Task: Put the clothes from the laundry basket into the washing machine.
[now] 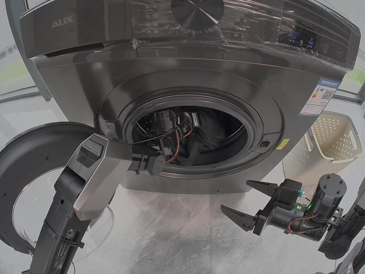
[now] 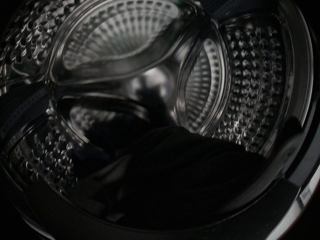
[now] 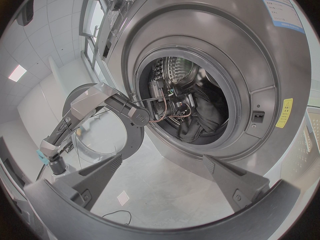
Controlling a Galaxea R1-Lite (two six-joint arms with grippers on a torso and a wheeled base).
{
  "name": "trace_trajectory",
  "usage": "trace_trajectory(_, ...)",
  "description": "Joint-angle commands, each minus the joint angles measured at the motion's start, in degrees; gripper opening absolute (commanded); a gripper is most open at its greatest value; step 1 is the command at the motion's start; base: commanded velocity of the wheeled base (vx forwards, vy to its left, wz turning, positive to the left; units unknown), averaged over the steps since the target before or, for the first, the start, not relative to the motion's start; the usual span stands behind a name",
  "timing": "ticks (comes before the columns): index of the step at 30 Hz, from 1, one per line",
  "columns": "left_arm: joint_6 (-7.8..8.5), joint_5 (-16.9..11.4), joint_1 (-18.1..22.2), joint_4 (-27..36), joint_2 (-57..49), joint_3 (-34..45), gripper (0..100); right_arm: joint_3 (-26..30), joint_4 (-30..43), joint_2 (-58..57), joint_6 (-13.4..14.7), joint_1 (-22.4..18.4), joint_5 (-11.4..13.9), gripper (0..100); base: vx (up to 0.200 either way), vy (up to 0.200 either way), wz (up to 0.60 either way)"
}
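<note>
The grey washing machine [image 1: 197, 73] stands with its round door [image 1: 26, 160] swung open to the left. My left arm goes through the opening, and my left gripper [image 1: 189, 123] sits inside the drum [image 2: 140, 50] against a dark garment [image 1: 215, 130]. That dark garment [image 2: 186, 174] lies heaped on the drum floor and over its front lip [image 3: 203, 117]. My right gripper [image 1: 235, 195] hangs open and empty over the floor, in front of the machine's lower right. The cream laundry basket [image 1: 334, 141] stands to the right of the machine.
The grey marble floor [image 1: 175, 229] stretches out in front of the machine. The open door takes up the space at the lower left, beside my left arm. A cable [image 3: 116, 214] lies on the floor.
</note>
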Motion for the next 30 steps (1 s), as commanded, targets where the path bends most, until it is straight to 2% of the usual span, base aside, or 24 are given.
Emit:
trace_trajectory(1,-1.15,0.14,-0.44,3.18,-5.80,9.35,100,-0.22,0.01,-0.12,-0.01,-0.09,0.04,100,0.000,0.000,0.00)
trace_trajectory(4,-0.98,-0.74,-0.88,5.73,-8.79,15.24,100,-0.31,0.01,-0.12,-0.09,-0.17,0.04,100,0.000,0.000,0.00)
trace_trajectory(8,-0.89,-2.32,-1.41,8.10,-9.58,18.84,100,-0.22,0.01,-0.03,-0.01,0.44,-0.05,100,0.000,0.000,0.00)
trace_trajectory(15,-0.36,-3.37,-2.03,8.80,-7.03,18.14,100,-0.31,0.01,0.06,-0.01,0.27,-0.05,100,0.000,0.000,0.00)
trace_trajectory(18,-0.36,-3.46,-1.85,9.24,-4.48,14.97,100,-0.31,0.01,0.06,-0.01,0.62,-0.05,100,0.000,0.000,0.00)
trace_trajectory(19,-0.36,-3.37,-1.85,9.33,-4.13,14.18,0,-0.31,0.01,0.06,-0.01,0.62,-0.05,100,0.000,0.000,0.00)
trace_trajectory(22,-0.71,-1.70,-1.50,9.95,-0.44,4.95,0,-0.31,0.01,0.15,-0.01,0.53,-0.05,100,0.000,0.000,0.00)
trace_trajectory(24,-0.80,0.41,-1.23,11.44,1.84,-2.17,0,-0.31,0.01,0.24,-0.01,0.35,0.04,100,0.000,0.000,0.00)
trace_trajectory(26,-0.71,1.37,-0.97,12.32,2.99,-2.50,0,-0.39,0.01,0.24,-0.01,0.35,0.04,100,0.000,0.000,0.00)
trace_trajectory(30,-0.89,1.46,0.35,11.35,2.64,-2.50,0,-0.39,0.01,0.15,-0.01,0.18,0.04,100,0.000,0.000,0.00)
